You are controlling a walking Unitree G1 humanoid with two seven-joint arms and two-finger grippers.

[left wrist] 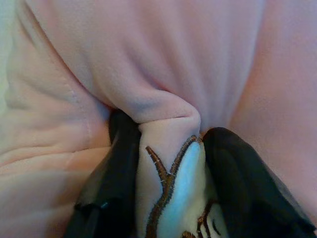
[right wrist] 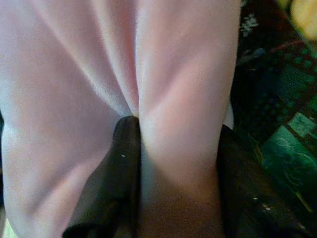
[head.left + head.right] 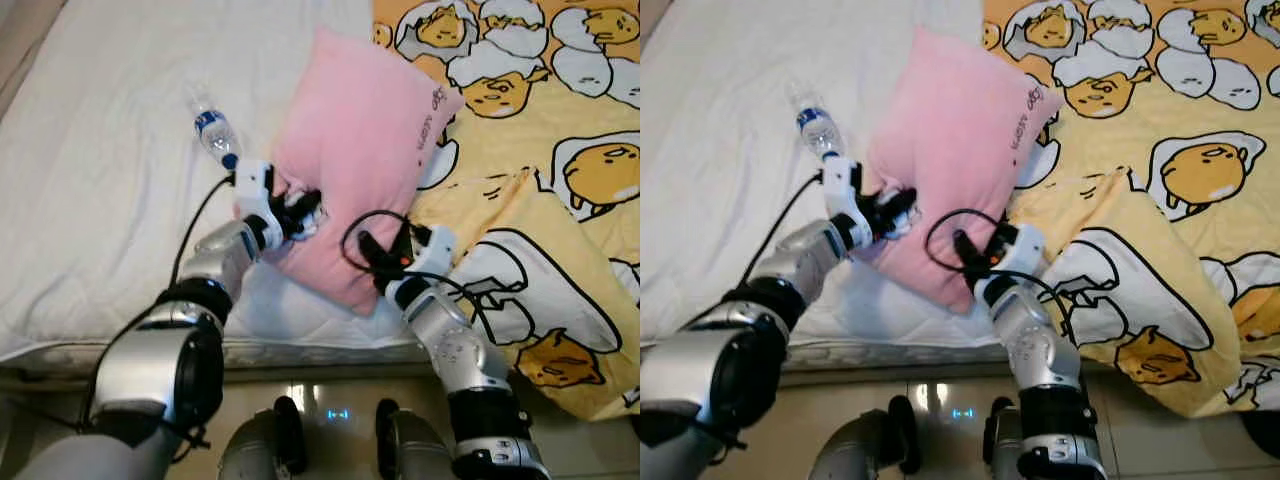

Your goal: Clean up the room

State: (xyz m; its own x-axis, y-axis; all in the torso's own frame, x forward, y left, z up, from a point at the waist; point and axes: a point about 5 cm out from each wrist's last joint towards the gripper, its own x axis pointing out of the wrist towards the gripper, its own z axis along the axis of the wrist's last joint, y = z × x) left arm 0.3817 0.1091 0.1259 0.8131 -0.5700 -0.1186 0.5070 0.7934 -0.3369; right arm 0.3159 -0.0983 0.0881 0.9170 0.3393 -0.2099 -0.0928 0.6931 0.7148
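A pink pillow (image 3: 360, 150) stood tilted on the bed, held up between the two arms, its lower corner near the mattress edge and its upper corner reaching toward the yellow cartoon-egg blanket (image 3: 560, 200). The left gripper (image 3: 300, 212) had its black fingers (image 1: 116, 168) closed on a fold of the pillow's left edge, pinching a bit of fabric that bore brown and pale blue embroidery. The right gripper (image 3: 368, 248) gripped the pillow's lower right edge, a thick ridge of pink cloth squeezed between its fingers (image 2: 124, 173). A black cable looped just above the right wrist. Behind the left gripper, a clear water bottle (image 3: 213, 128) with a blue label lay on the white sheet (image 3: 100, 180), just beside the pillow's left side.
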